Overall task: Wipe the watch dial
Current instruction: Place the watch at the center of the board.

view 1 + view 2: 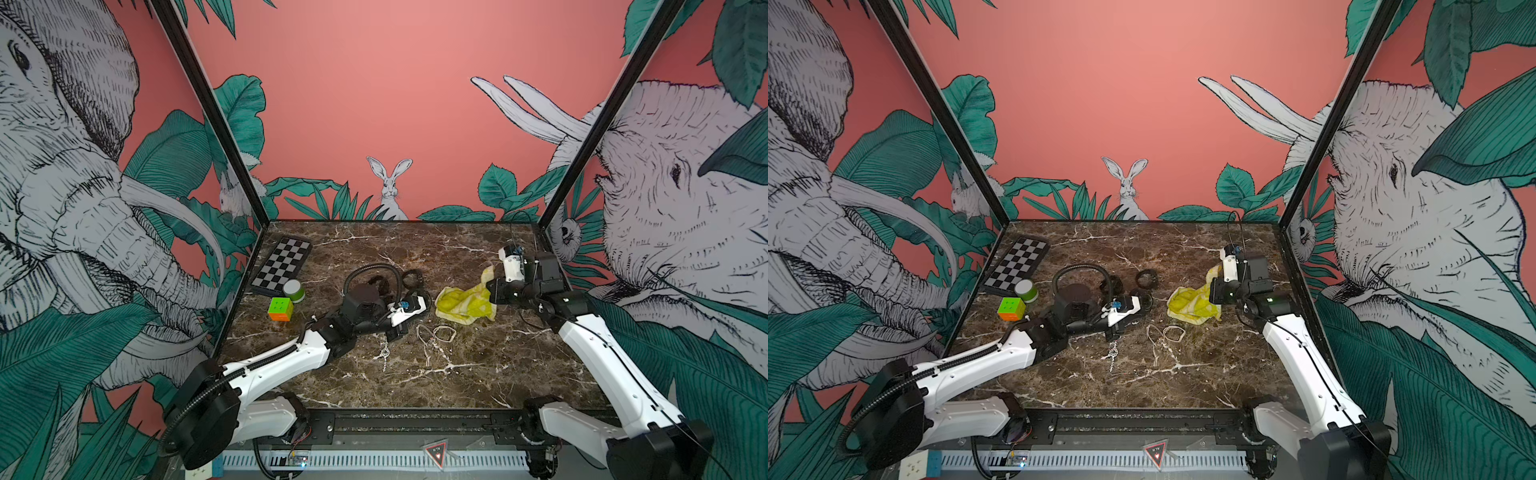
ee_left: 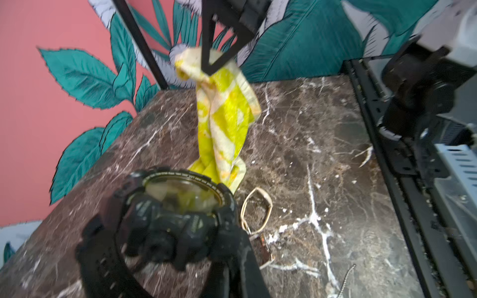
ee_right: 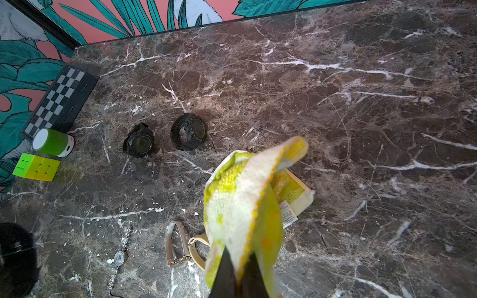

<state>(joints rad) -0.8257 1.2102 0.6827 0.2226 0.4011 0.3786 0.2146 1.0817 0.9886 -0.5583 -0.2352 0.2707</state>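
Clamping a blurred black watch [image 2: 178,206], left gripper [image 2: 167,247] is mostly hidden; right gripper [image 3: 238,273] pinches yellow cloth [image 3: 242,206].

a robot lab booth: jungle-print wall panels [image 1: 374,104] in a black frame [image 1: 212,112] enclose a marble-look bench [image 1: 457,374], with robot arms [image 1: 274,365] mounted on a rail [image 1: 415,424].
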